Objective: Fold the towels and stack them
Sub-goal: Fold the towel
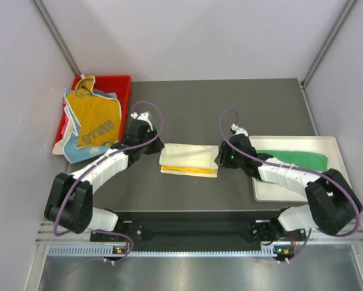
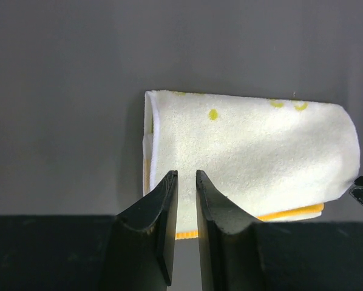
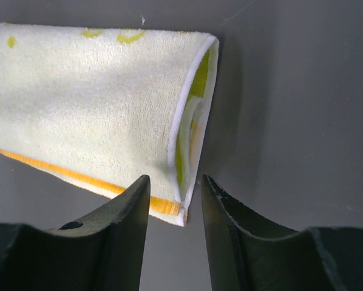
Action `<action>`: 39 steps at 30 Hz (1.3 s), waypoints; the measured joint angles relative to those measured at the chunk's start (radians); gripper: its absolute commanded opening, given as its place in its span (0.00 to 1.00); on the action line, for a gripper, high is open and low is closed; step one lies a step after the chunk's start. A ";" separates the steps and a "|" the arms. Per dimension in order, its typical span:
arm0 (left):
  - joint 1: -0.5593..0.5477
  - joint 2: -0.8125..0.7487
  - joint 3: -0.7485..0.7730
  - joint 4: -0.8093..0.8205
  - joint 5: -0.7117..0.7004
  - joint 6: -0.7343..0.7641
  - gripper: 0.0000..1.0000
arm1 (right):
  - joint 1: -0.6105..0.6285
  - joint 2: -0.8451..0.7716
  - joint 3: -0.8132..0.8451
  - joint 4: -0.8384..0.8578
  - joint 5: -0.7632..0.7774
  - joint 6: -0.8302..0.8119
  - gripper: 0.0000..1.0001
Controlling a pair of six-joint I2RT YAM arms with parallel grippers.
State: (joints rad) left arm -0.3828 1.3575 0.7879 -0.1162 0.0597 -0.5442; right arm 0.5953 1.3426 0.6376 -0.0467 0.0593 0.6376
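A folded pale-yellow towel [image 1: 189, 159] with an orange edge lies flat in the middle of the dark table. My left gripper [image 1: 156, 147] hovers at its left end, jaws a narrow gap apart with nothing between them [image 2: 186, 174]; the towel [image 2: 254, 151] shows just beyond the fingertips. My right gripper [image 1: 220, 159] is at the towel's right end, open [image 3: 174, 179], with the folded corner of the towel [image 3: 90, 97] just ahead of its fingertips and not pinched. A folded green towel [image 1: 294, 159] rests on the white tray [image 1: 327, 144]. An orange-yellow lettered towel [image 1: 96, 121] lies crumpled over the red bin [image 1: 119, 82].
The red bin stands at the back left and the white tray at the right, beside my right arm. Pale cloth edges [image 1: 72, 130] stick out under the orange towel. Grey walls close in the table on the left, back and right.
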 measured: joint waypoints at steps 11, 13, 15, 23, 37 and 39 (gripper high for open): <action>-0.088 0.176 0.033 -0.028 -0.001 0.002 0.21 | 0.036 0.028 -0.003 0.002 0.000 0.023 0.07; -0.098 0.176 0.033 -0.027 -0.005 0.002 0.21 | 0.037 0.028 -0.004 0.002 -0.001 0.022 0.05; -0.100 0.176 0.032 -0.027 -0.010 0.003 0.20 | 0.038 0.027 -0.010 0.005 -0.001 0.022 0.05; -0.111 0.176 0.026 -0.043 -0.056 0.019 0.19 | 0.046 -0.001 -0.045 0.001 -0.003 0.023 0.16; -0.150 0.180 0.117 -0.121 -0.080 0.031 0.21 | 0.049 -0.034 -0.040 -0.002 0.022 0.020 0.44; -0.165 0.194 0.163 -0.118 -0.078 0.030 0.21 | 0.049 -0.010 -0.032 0.003 0.023 0.021 0.42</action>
State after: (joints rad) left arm -0.5480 1.5513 0.9512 -0.2344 -0.0181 -0.5140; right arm 0.6441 1.3323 0.6060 -0.0437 0.0822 0.6586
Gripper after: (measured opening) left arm 0.211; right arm 0.441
